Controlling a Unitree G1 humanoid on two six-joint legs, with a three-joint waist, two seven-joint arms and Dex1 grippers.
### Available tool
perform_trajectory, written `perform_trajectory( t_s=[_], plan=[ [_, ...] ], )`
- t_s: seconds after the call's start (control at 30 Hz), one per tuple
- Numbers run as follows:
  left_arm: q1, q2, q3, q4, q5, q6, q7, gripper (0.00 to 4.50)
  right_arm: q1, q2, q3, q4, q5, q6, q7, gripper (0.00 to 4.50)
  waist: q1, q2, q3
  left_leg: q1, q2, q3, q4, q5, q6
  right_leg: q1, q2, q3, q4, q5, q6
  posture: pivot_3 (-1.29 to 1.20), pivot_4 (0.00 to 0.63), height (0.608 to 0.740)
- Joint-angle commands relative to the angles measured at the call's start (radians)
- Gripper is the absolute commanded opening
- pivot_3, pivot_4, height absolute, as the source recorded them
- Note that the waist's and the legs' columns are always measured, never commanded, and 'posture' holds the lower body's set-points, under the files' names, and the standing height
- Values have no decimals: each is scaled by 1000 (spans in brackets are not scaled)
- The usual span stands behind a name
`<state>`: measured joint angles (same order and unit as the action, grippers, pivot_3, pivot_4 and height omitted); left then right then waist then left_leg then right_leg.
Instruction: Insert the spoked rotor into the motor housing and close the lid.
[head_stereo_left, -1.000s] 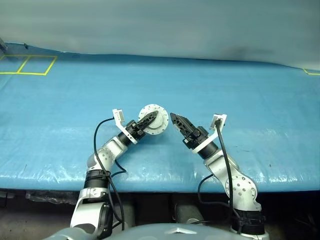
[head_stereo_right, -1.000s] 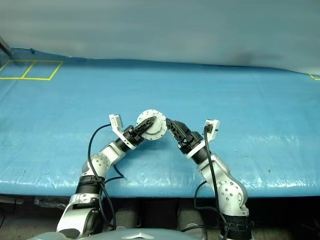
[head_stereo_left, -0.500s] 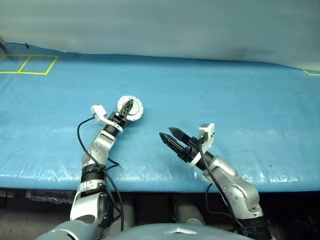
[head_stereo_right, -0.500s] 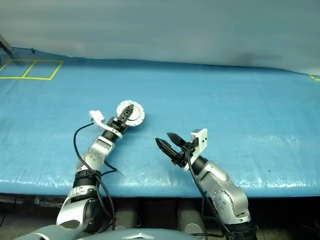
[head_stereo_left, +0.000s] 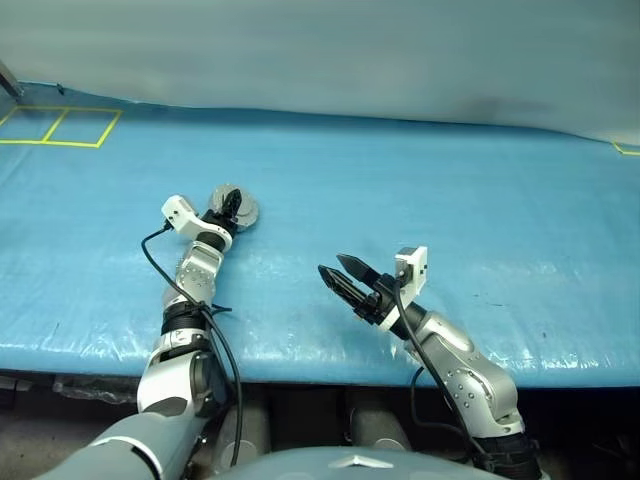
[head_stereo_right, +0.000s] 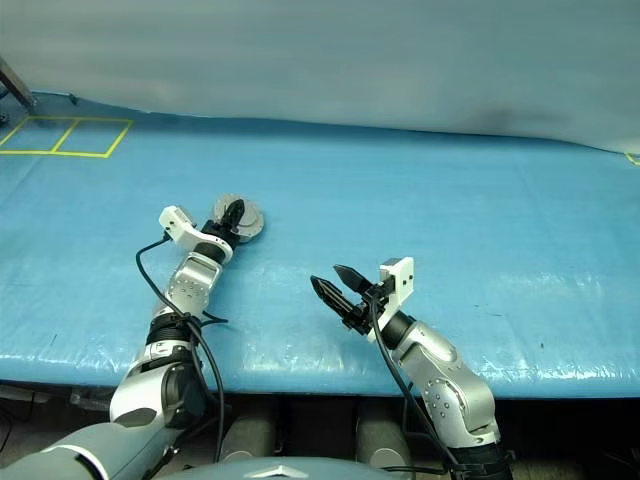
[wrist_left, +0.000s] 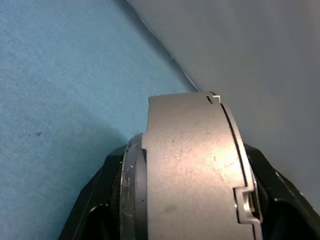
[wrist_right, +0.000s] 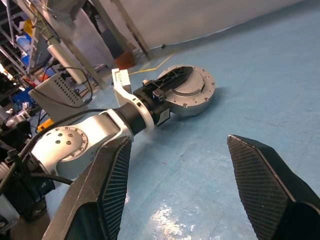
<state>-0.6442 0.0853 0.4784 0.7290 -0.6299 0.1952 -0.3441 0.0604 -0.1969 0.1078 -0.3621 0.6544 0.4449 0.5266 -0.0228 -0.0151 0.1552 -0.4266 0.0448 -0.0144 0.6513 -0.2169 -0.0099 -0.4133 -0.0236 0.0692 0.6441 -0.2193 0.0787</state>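
Left gripper (head_stereo_right: 232, 216) clamped across the closed motor housing (wrist_right: 192, 95), lid (wrist_right: 189, 85) seated on top, low over the blue table (head_stereo_left: 420, 190). Solid metal, heavy, slick; gripping across both flat faces looks safest. Right gripper (head_stereo_left: 344, 276) spread empty, well apart

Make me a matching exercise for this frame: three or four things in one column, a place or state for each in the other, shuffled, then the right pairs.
Things:
1. left gripper
2. right gripper
3. motor housing
4. yellow tape squares

Places or states:
A. open, holding nothing, above the near part of the blue sheet
B. on the sheet at its far left corner
C. shut on the round grey puck
D. closed up, held low over the sheet on the robot's left

Pairs: 1-C, 2-A, 3-D, 4-B
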Motion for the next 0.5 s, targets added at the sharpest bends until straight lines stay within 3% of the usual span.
perform_trajectory(
  t_s=[0.03, 0.17, 0.5],
  plan=[
    [-15, 15, -20, 0, 41, -26, 27, 3209, -5, 7, -6, -25, 0, -16, 7, 3254, 0, 0, 0, 0, 0, 0, 0, 0, 0, 0, 0, 0, 0, 0, 0, 0, 150, 740],
    [-16, 30, 16, 8, 67, -120, 106, 4438, 0, 10, -9, -24, -5, -16, 2, 3254, -2, 0, 0, 1, 0, 0, 0, 0, 0, 0, 0, 0, 0, 0, 0, 0, 150, 740],
    [-4, 65, 24, -25, 145, -326, 194, 4475, -10, 6, -4, -9, -28, -15, 5, 3254, 4, -1, -1, 1, 0, 0, 0, 0, 0, 1, 0, 0, 0, 3, -3, 0, 150, 740]
  ],
)
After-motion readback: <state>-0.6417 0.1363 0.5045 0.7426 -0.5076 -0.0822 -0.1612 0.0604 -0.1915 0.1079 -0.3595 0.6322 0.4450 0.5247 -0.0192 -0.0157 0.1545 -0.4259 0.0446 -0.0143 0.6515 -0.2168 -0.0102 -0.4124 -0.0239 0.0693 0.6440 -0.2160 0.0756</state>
